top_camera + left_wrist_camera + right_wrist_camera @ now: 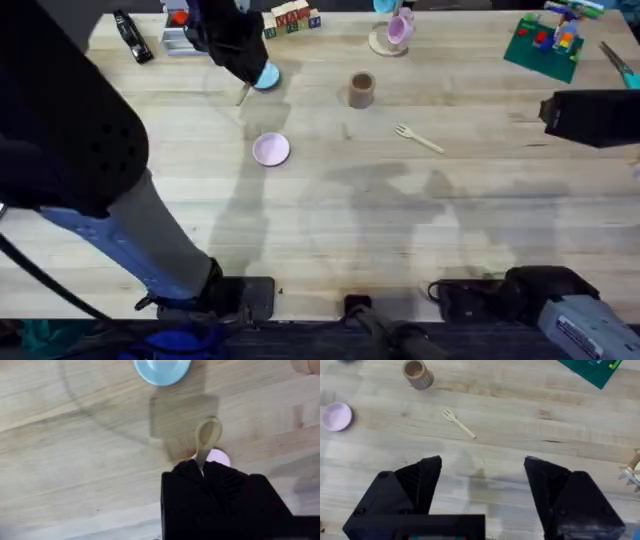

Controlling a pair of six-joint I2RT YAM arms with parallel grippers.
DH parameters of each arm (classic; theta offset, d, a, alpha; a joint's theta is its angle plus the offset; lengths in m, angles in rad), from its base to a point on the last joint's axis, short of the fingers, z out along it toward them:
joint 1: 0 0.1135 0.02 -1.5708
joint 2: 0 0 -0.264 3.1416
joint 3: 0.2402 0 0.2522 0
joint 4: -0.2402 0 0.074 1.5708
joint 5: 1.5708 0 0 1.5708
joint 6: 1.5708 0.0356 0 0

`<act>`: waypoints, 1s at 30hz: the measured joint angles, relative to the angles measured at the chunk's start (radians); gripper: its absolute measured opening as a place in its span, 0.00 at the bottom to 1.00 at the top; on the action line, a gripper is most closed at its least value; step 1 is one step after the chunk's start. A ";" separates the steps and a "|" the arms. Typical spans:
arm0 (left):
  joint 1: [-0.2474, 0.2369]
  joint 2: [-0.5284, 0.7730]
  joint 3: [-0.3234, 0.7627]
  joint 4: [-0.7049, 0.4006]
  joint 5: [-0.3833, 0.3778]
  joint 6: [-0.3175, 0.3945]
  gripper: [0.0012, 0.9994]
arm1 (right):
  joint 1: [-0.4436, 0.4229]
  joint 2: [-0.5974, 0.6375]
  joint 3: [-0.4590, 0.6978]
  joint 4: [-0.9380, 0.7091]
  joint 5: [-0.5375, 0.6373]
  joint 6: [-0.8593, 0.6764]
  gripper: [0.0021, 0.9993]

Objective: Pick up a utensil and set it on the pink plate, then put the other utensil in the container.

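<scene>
My left gripper [202,467] is shut on the handle of the utensil [207,435], a pale wooden spoon whose rounded end sticks out past the fingers. It hangs above the table [330,230], between the blue plate [266,76] and the pink plate [271,149]. In the left wrist view a sliver of the pink plate [218,455] peeks out just behind the fingers. The other utensil [418,137], a wooden fork, lies flat right of centre, with the tan container [361,89] upright behind it. My right gripper [482,472] is open and holds nothing, hovering well short of the fork [459,422].
A pink mug on a coaster [396,32] and a green brick baseplate [545,42] stand at the back. Wooden blocks [290,18] and a black tool [132,38] lie at the back left. The blue plate [162,367] lies beyond the spoon.
</scene>
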 joint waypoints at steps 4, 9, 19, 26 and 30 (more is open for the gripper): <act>-0.024 0.000 0.000 -0.036 0.000 -0.030 0.04 | 0.000 0.000 0.000 0.000 0.000 0.000 1.00; -0.058 -0.018 0.000 -0.056 0.000 -0.052 0.04 | 0.000 0.000 0.000 0.000 0.000 0.000 1.00; -0.085 -0.125 -0.002 -0.095 0.003 -0.075 0.04 | 0.000 0.000 0.000 0.000 0.000 0.000 1.00; -0.099 -0.206 -0.132 -0.055 0.003 -0.097 0.04 | 0.000 0.000 0.000 0.000 0.000 0.000 1.00; -0.102 -0.294 -0.250 -0.004 0.003 -0.111 0.04 | 0.000 0.000 0.000 0.000 0.000 0.000 1.00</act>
